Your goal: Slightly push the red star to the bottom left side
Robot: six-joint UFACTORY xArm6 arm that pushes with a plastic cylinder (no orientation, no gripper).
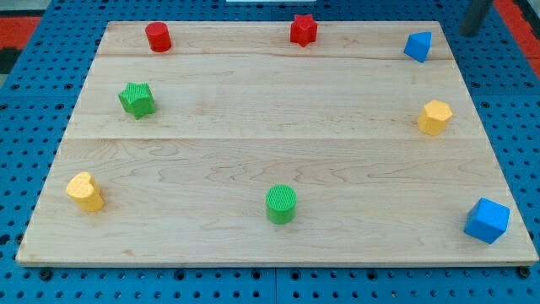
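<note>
My rod comes into view at the far right corner, a dark shaft cut off by the top edge, and its lower end, my tip, sits off the wooden board, over the blue pegboard just beyond the board's far right corner. The tip carries nothing and touches no block (it is a bare rod, so there is nothing to open or close).

The red star lies at the far edge of the board, a little right of the middle. It is well apart from my tip, with the blue block, a small angular piece whose exact shape I cannot make out, lying between us near the far right corner. That blue block is the one closest to my tip, down and to its left.

Farther left along the same far edge stands the red cylinder. Nearer and slightly left of it lies the green star. On the right side, about halfway down the board, is a yellow block with many flat sides. At the near left corner sits the yellow heart, near the middle of the near edge stands the green cylinder, and at the near right corner, right on the board's edge, rests the blue cube.

All the blocks stand apart from one another, none touching.
</note>
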